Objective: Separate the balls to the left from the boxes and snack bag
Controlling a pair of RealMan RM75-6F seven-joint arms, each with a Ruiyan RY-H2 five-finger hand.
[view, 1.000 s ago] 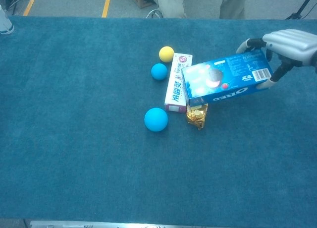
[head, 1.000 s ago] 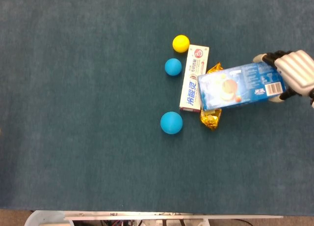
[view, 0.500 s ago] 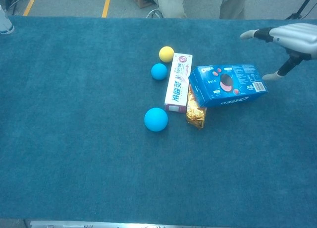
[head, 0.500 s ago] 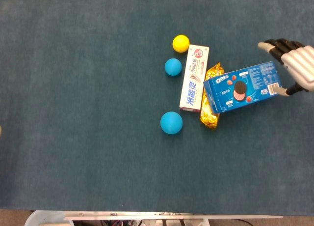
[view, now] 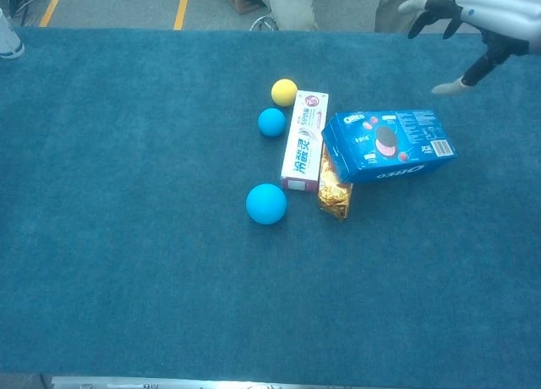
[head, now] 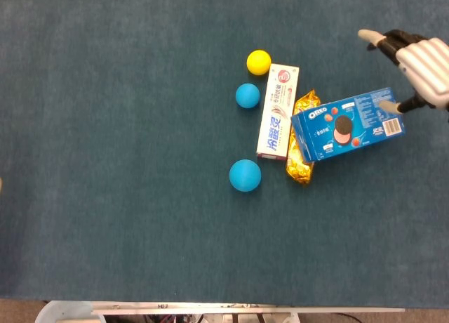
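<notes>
From the head view, your right robot hand (head: 419, 62) is spread wide and holds nothing, hovering just above the far-right end of the Oreo box (head: 347, 124), whose long axis runs left-right across the snack bag (head: 300, 149). The chest view shows the balls: yellow ball (view: 284, 91), small blue ball (view: 271, 122) and big blue ball (view: 266, 204) all sit left of the toothpaste box (view: 303, 140), well away from that hand. Left hand isn't visible.
</notes>
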